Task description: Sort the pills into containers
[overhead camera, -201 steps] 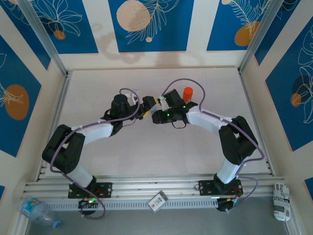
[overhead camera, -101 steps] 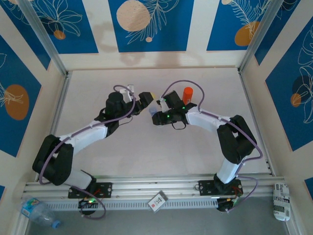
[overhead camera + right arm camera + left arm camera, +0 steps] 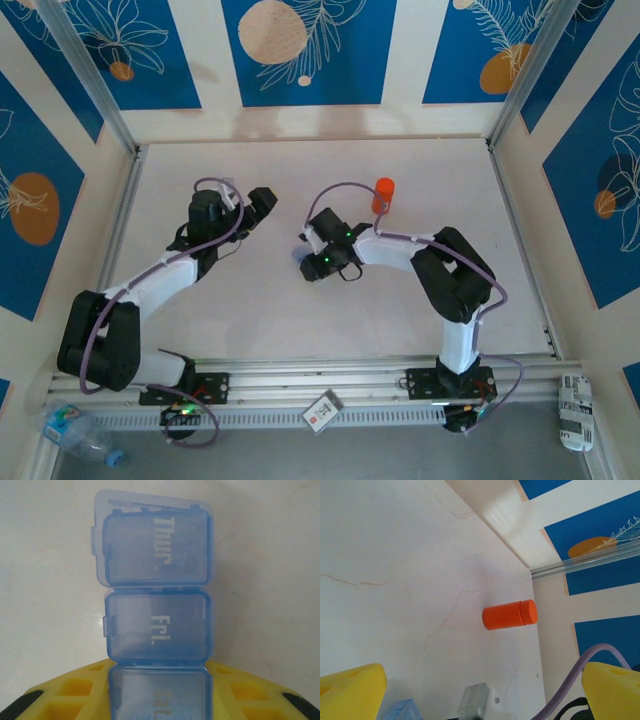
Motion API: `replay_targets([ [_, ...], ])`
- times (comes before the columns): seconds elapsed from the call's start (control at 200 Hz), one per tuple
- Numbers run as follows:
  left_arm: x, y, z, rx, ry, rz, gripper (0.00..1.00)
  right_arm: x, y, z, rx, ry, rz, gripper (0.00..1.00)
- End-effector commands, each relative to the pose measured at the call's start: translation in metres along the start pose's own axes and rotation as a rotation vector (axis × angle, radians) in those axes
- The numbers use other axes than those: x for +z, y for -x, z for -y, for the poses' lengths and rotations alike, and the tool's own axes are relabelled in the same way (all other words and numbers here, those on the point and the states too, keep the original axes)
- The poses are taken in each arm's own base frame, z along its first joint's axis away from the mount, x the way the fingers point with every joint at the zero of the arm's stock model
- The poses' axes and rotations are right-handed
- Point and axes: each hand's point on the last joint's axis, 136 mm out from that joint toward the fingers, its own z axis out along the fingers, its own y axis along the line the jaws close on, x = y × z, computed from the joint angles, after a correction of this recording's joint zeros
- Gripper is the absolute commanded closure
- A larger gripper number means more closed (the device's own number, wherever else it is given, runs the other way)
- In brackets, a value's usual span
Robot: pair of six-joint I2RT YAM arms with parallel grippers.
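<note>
The containers (image 3: 157, 595) are one translucent blue box with lids marked Thur, Fri and Sat. My right gripper (image 3: 160, 695) is shut on its Sat end, a yellow finger (image 3: 70, 695) on each side. From above, the right gripper (image 3: 310, 248) holds the box (image 3: 302, 259) low over the middle of the table. My left gripper (image 3: 262, 199) stands open to the left of it, holding nothing. In the left wrist view the left gripper (image 3: 480, 695) has its yellow fingertips (image 3: 350, 690) wide apart, with a corner of the box (image 3: 400, 711) at the bottom edge. The pills are out of view.
An orange capped bottle (image 3: 384, 193) stands behind the right gripper; the left wrist camera shows the bottle (image 3: 509, 615) straight ahead. The white table (image 3: 250, 310) is walled on three sides by blue-patterned panels. Aluminium rails run along the near edge.
The two grippers were together at the table's middle. My left gripper has drawn back to the left, open. My right gripper has moved nearer and slightly left with the box.
</note>
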Motion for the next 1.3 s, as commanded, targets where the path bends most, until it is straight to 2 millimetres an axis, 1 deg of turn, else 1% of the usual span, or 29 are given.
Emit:
replay_targets([
  [0.0, -0.005, 0.001, -0.001, 0.024, 0.001, 0.006, 0.00, 0.002, 0.004, -0.002, -0.079, -0.048, -0.007, 0.60],
  [0.095, -0.004, 0.000, -0.002, 0.018, 0.000, 0.003, 0.00, 0.008, -0.001, -0.001, -0.094, -0.062, -0.024, 0.59],
  [0.2, -0.003, 0.000, -0.002, 0.018, -0.003, 0.002, 0.00, 0.013, -0.006, 0.002, -0.099, -0.076, -0.039, 0.53],
  [0.27, -0.003, 0.000, -0.001, 0.018, -0.005, 0.001, 0.00, 0.015, -0.007, 0.003, -0.100, -0.086, -0.043, 0.46],
  [0.32, -0.003, 0.000, -0.001, 0.017, -0.006, 0.001, 0.00, 0.015, -0.008, 0.004, -0.100, -0.089, -0.045, 0.42],
  [0.38, -0.002, 0.000, 0.000, 0.017, -0.008, 0.000, 0.00, 0.013, -0.008, 0.005, -0.099, -0.096, -0.047, 0.33],
  [0.5, -0.001, 0.001, 0.002, 0.018, -0.014, -0.004, 0.00, 0.007, -0.013, 0.007, -0.100, -0.126, -0.057, 0.27],
  [0.6, 0.001, 0.002, 0.004, 0.020, -0.021, -0.007, 0.00, 0.001, -0.024, 0.012, -0.086, -0.169, -0.079, 0.25],
  [0.73, 0.003, 0.004, 0.008, 0.026, -0.033, -0.011, 0.00, -0.004, -0.042, 0.023, -0.055, -0.246, -0.117, 0.24],
  [0.865, 0.007, 0.004, 0.010, 0.030, -0.037, -0.022, 0.00, -0.006, -0.051, 0.038, -0.025, -0.319, -0.148, 0.24],
  [0.975, 0.006, 0.005, 0.014, 0.038, -0.042, -0.025, 0.00, -0.011, -0.050, 0.053, 0.008, -0.364, -0.151, 0.24],
  [1.205, 0.001, 0.005, 0.018, 0.080, -0.035, -0.039, 0.00, -0.030, -0.039, 0.088, 0.110, -0.408, -0.126, 0.25],
  [1.295, 0.001, 0.003, 0.017, 0.093, -0.029, -0.049, 0.00, -0.037, -0.035, 0.097, 0.138, -0.404, -0.113, 0.25],
])
